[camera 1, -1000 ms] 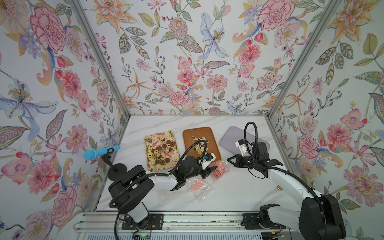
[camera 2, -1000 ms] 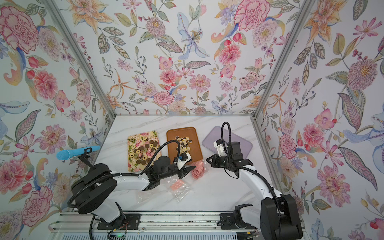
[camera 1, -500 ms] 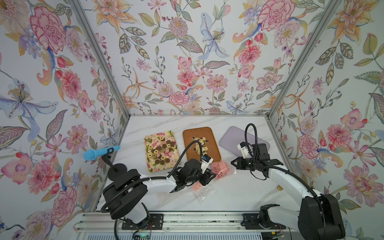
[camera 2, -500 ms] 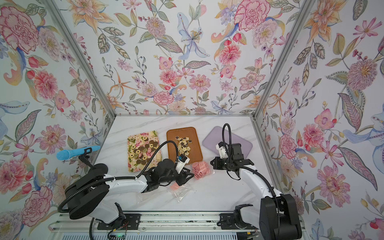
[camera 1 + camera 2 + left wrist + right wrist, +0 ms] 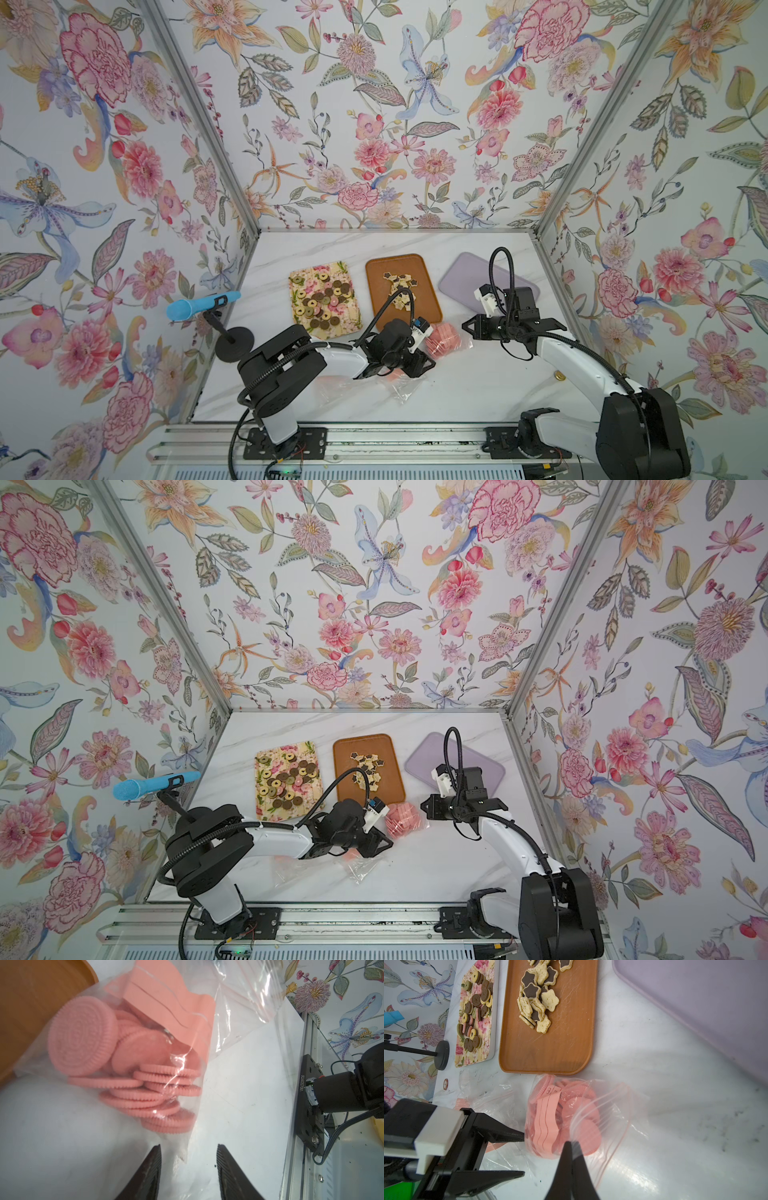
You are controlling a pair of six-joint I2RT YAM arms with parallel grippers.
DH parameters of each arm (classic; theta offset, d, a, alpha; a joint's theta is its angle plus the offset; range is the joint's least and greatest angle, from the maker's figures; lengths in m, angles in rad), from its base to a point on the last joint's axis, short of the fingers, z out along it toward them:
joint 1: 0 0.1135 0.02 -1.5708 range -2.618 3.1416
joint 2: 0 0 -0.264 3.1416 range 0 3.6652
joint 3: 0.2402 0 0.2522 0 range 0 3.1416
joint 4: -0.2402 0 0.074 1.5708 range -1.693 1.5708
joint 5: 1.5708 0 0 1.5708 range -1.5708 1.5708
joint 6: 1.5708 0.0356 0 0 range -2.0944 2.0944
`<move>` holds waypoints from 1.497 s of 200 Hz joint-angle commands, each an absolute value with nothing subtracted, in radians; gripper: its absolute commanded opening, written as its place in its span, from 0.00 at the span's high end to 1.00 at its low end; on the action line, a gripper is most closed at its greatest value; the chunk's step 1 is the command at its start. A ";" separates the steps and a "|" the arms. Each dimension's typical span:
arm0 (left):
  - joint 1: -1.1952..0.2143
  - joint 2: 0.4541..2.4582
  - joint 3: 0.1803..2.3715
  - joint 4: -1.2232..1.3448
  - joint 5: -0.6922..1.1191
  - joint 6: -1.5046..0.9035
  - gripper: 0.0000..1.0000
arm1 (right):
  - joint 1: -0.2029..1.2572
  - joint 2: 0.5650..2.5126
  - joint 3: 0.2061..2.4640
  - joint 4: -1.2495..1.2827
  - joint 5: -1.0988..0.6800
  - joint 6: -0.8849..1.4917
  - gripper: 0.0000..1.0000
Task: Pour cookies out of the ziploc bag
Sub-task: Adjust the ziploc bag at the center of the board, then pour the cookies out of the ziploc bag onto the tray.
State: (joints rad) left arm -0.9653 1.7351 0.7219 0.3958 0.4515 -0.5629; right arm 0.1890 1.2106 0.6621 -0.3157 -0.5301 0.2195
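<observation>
Lower centre, right wrist view: right gripper (image 5: 572, 1144), jaws clamped on the film of the ziploc bag (image 5: 618, 1105); lower left, left gripper (image 5: 523, 1155), jaws apart, empty. The bag, holding pink cookies (image 5: 583, 1134), lies on the surface (image 5: 675, 1126) just beside the orange tray (image 5: 550, 1049) at upper centre.

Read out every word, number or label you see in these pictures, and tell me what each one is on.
"B": handwritten on the pink paper slip inside the bag. The mark right beside it is unclear.
A row of white printed characters on the black plate at the table's edge, seen in the left wrist view, is too small to read with certainty.
No other text can be made out.
</observation>
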 commanded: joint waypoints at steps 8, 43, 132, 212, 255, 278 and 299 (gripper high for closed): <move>-0.974 1.749 0.755 0.382 0.482 -0.536 0.55 | 0.182 1.200 0.671 -0.331 -0.531 0.195 1.00; -0.974 1.781 0.771 0.376 0.493 -0.532 0.60 | 0.182 1.209 0.680 -0.331 -0.535 0.193 1.00; -0.974 1.802 0.801 0.321 0.460 -0.499 0.81 | 0.182 1.210 0.684 -0.329 -0.540 0.187 1.00; -0.971 1.738 0.852 0.267 0.401 -0.395 1.00 | 0.171 1.225 0.728 -0.305 -0.604 0.142 1.00; -0.930 1.738 1.020 0.185 0.327 -0.277 1.00 | 0.130 1.282 0.820 -0.275 -0.655 0.132 1.00; -0.894 1.797 1.148 0.167 0.327 -0.227 1.00 | 0.121 1.313 0.888 -0.275 -0.652 0.120 1.00; -0.868 1.876 1.296 0.139 0.328 -0.179 1.00 | 0.098 1.354 0.946 -0.274 -0.645 0.105 1.00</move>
State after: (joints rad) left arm -0.9035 1.7947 1.1545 0.1692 0.3550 -0.2718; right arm 0.1211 1.3197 0.8715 -0.2981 -0.6254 0.1497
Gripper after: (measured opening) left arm 0.047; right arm 0.040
